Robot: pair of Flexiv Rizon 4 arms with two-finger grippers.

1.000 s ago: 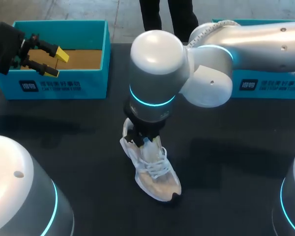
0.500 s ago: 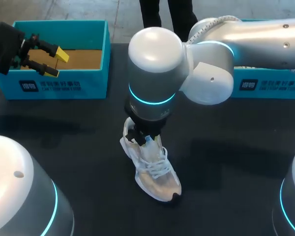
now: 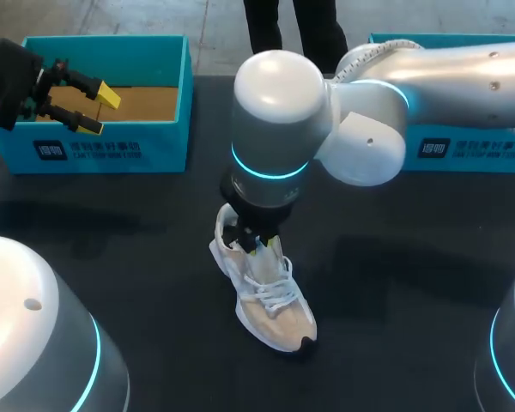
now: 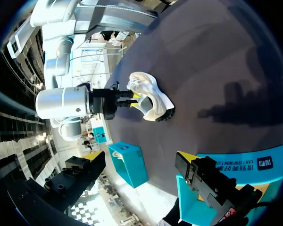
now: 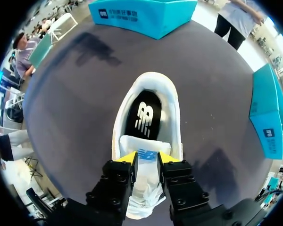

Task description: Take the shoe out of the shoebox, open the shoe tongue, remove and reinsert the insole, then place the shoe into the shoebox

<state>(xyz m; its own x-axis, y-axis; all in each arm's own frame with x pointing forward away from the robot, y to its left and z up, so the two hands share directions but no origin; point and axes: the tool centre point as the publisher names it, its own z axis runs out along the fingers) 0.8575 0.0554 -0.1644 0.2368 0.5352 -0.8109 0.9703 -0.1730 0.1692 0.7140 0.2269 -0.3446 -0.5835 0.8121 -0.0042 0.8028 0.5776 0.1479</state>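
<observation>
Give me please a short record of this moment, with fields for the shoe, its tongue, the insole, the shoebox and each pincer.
shoe: out of the box, upright on the table
tongue: between the right pincer's fingers, not yet pinched
insole: black, lying inside the shoe
shoebox: open, far left of the table
left pincer: open, empty, above the shoebox
right pincer: closing on the tongue

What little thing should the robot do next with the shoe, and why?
Probably pull the tongue back toward the toe. The right gripper is closing on the tongue, and the black insole lies inside the shoe, so opening the shoe wider would likely make room to take the insole out.
</observation>
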